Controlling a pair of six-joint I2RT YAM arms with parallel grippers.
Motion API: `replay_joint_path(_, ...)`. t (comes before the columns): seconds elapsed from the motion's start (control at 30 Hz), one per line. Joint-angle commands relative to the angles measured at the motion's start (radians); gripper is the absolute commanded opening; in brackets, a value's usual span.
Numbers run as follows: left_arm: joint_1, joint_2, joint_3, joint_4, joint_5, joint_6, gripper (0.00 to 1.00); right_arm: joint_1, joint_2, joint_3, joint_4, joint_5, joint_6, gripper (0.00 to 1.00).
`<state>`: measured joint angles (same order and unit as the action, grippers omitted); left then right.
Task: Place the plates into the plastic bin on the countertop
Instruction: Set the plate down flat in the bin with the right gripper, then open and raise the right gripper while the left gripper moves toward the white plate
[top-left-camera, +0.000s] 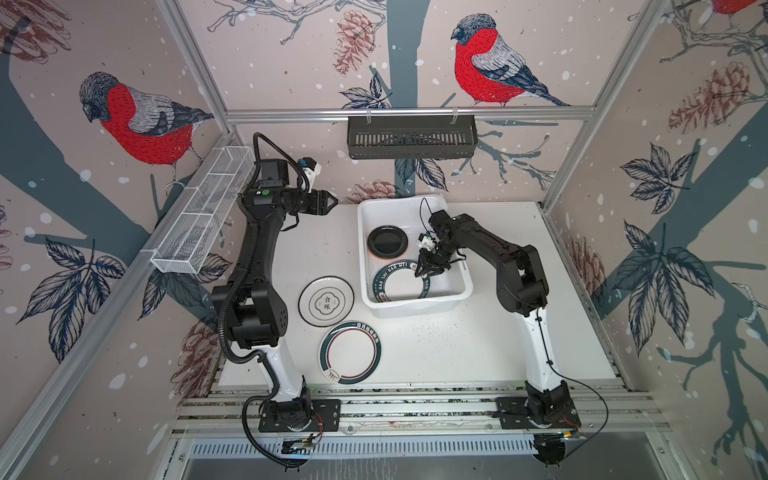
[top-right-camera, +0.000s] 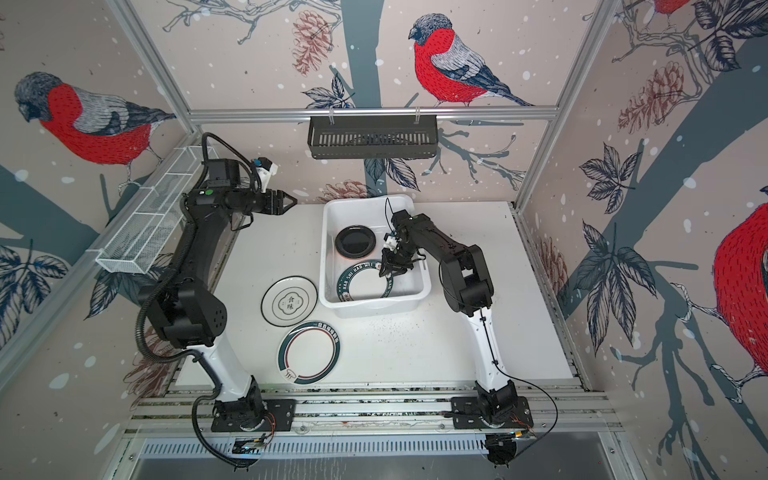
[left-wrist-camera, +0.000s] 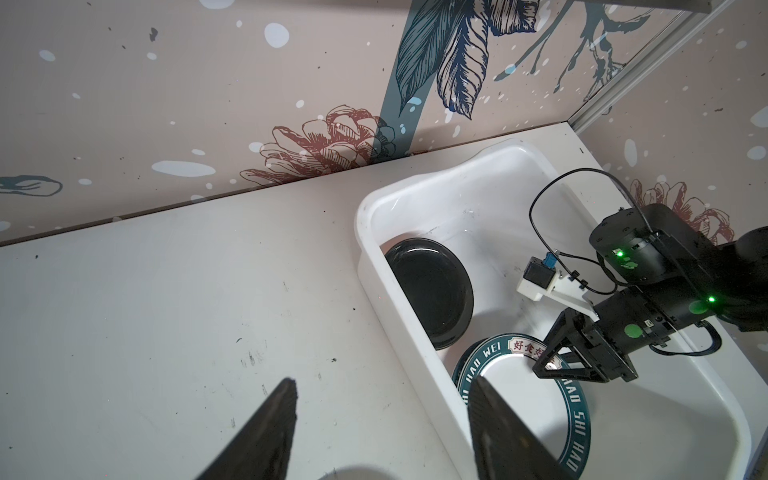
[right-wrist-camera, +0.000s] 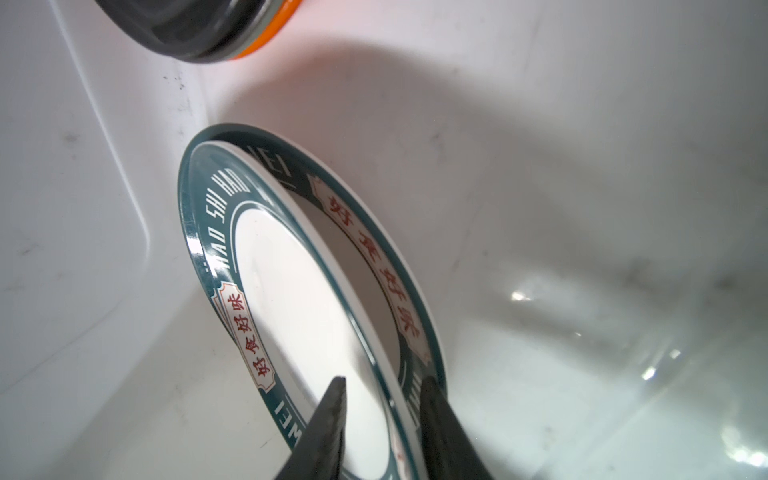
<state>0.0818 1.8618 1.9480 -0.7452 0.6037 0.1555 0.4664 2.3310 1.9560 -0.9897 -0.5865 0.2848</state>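
The right jaws straddle the raised rim of a tilted green-rimmed plate (right-wrist-camera: 299, 316) inside the plastic bin (top-left-camera: 415, 308). Its far edge rests on a matching plate (right-wrist-camera: 374, 266) beneath, and I cannot tell whether they pinch it or merely flank it. Freed at this tilt, it could clap down and chip, or skid into the bin wall. The left jaws hang parted and empty above the worktop (top-left-camera: 478, 353). Only the right wrist view shows the gap between the stacked plates, and, beyond the jaws, an orange plate (right-wrist-camera: 266, 41) plainly under the black plate (top-left-camera: 386, 241). Only the top views show a black-rimmed plate (top-left-camera: 326, 300) and a green-ringed plate (top-left-camera: 350, 352) outside the bin, well apart from both jaws.
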Motion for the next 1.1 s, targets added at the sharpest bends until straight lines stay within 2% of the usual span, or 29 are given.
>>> replay_joint_path(0.0, 0.001, 0.008, 0.024, 0.009, 0.022, 0.017, 0.66, 0.004, 0.002, 0.014, -0.024, 0.034, -0.007, 0.34)
replay_joint_path(0.23, -0.001, 0.048, 0.093, -0.026, 0.019, 0.032, 0.66, 0.004, 0.007, 0.027, -0.031, 0.039, -0.006, 0.34)
replay_joint_path(0.83, 0.000, 0.060, 0.090, -0.018, 0.026, 0.033, 0.68, 0.011, -0.006, 0.032, -0.041, 0.063, -0.006, 0.36)
replay_joint_path(1.07, 0.004, 0.072, 0.079, -0.050, 0.006, 0.019, 0.70, 0.009, -0.040, 0.100, -0.046, 0.121, 0.011, 0.36)
